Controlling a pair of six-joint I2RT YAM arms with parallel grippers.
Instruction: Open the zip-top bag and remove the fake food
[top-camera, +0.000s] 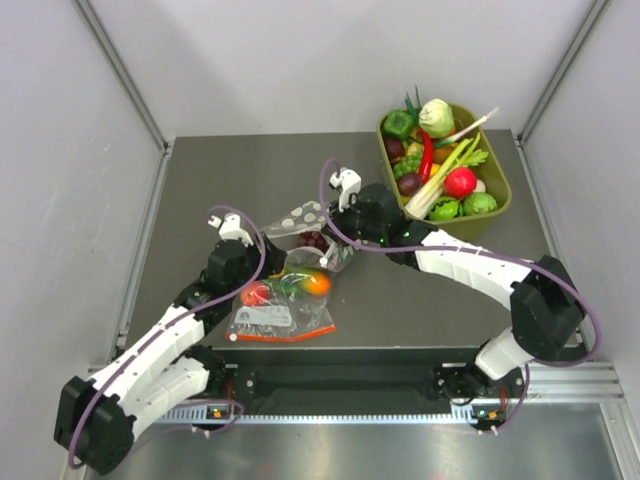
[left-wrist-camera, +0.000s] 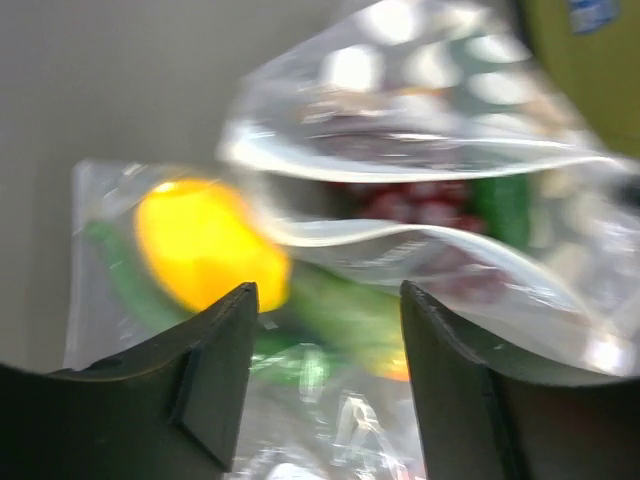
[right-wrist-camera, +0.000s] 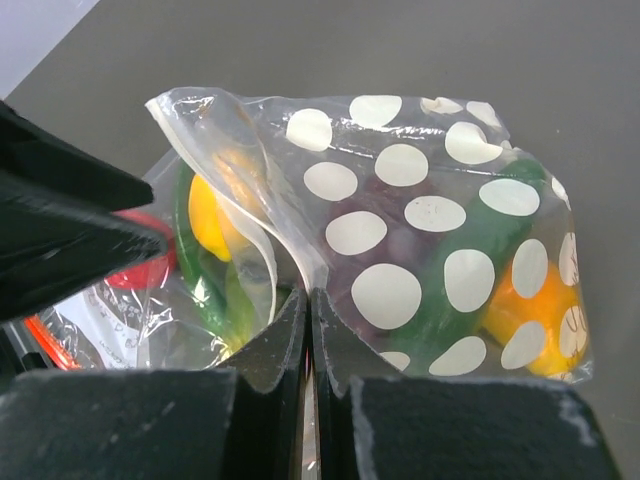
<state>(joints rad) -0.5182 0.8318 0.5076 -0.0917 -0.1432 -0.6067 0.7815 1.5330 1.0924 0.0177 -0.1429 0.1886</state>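
Note:
The zip-top bag (top-camera: 305, 220) (right-wrist-camera: 400, 215), clear with white polka dots, lies mid-table with its mouth (left-wrist-camera: 420, 185) gaping. My right gripper (right-wrist-camera: 310, 297) (top-camera: 335, 235) is shut on one lip of that mouth. Fake food shows through the plastic: a dark green piece (right-wrist-camera: 470, 290) and an orange-yellow fruit (right-wrist-camera: 545, 310) (top-camera: 313, 283) under the dots. A yellow fruit (right-wrist-camera: 213, 215) (left-wrist-camera: 205, 245) and more green (left-wrist-camera: 340, 310) sit by the mouth. My left gripper (left-wrist-camera: 328, 295) (top-camera: 255, 268) is open just in front of the mouth, with nothing between its fingers.
A plain clear bag (top-camera: 280, 320) with a red-orange zip strip lies at the near edge, a red round fruit (top-camera: 255, 293) in it. An olive bin (top-camera: 500, 205) of toy vegetables stands at the back right. White walls enclose the table on three sides.

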